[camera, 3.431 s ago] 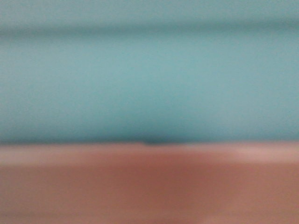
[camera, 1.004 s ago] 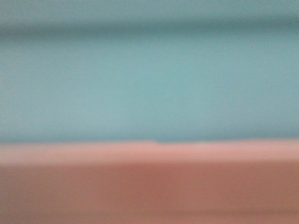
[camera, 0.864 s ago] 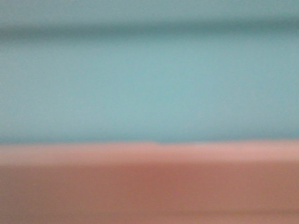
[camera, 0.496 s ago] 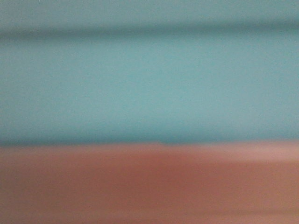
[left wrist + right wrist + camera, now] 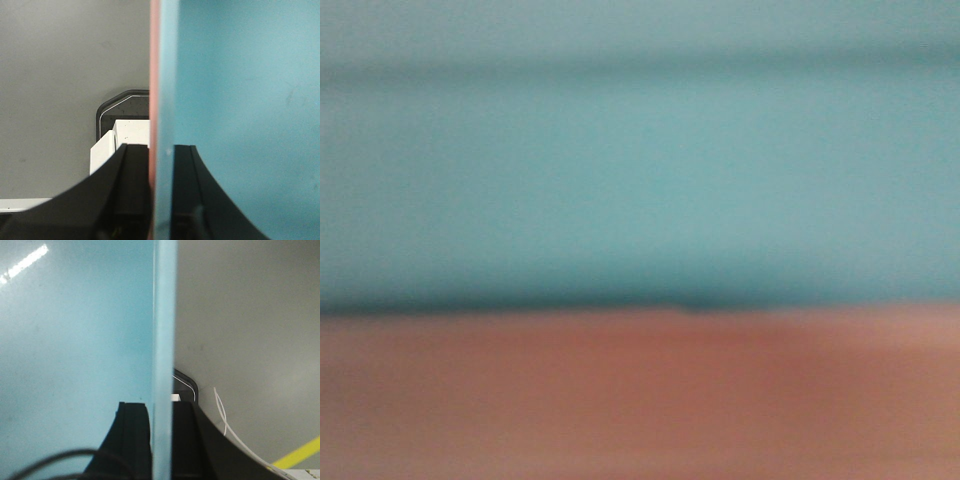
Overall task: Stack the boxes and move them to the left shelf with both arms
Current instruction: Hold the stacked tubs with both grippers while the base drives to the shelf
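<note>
Two nested: light blue box (image 5: 240,100) sits inside salmon pink box (image 5: 154,60). Left gripper (image 5: 161,150) pinches both walls between its fingers; right gripper (image 5: 162,407) clenches the blue wall.

smooth grey floor (image 5: 60,75), yellow floor stripe (image 5: 300,455), thin white cable (image 5: 220,412)

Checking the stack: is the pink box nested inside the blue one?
No, the pink box lies on the outer side of the blue box.
</note>
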`<state>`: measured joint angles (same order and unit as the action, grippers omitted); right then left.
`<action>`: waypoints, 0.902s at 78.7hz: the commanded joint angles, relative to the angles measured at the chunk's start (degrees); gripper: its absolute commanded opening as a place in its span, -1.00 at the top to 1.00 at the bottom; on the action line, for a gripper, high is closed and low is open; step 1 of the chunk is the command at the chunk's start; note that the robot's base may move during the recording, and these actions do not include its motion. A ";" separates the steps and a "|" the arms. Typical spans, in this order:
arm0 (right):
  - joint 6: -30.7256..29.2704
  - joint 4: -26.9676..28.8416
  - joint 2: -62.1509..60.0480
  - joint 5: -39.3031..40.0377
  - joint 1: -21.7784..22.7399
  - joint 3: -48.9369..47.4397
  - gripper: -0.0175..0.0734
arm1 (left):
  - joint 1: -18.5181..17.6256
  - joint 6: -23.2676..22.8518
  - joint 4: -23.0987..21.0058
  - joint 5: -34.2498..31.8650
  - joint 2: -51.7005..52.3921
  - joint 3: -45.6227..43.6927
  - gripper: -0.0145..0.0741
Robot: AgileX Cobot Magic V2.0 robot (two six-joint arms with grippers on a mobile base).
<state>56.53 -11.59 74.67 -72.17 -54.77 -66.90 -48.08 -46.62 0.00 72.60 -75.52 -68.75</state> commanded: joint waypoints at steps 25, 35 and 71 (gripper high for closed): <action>-0.27 3.41 -1.78 -1.41 -0.70 -2.34 0.50 | -1.00 -0.60 -8.89 2.23 1.92 -2.33 0.69; -0.27 3.41 -1.78 -1.41 -0.70 -2.34 0.50 | -1.00 -0.60 -8.92 2.23 1.92 -2.33 0.69; -0.27 3.41 -1.78 -1.41 -0.70 -2.34 0.50 | -1.00 -0.60 -9.14 2.23 1.92 -2.33 0.69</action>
<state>56.53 -11.85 74.67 -72.17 -54.77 -66.90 -48.08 -46.62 -0.39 72.60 -75.52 -68.55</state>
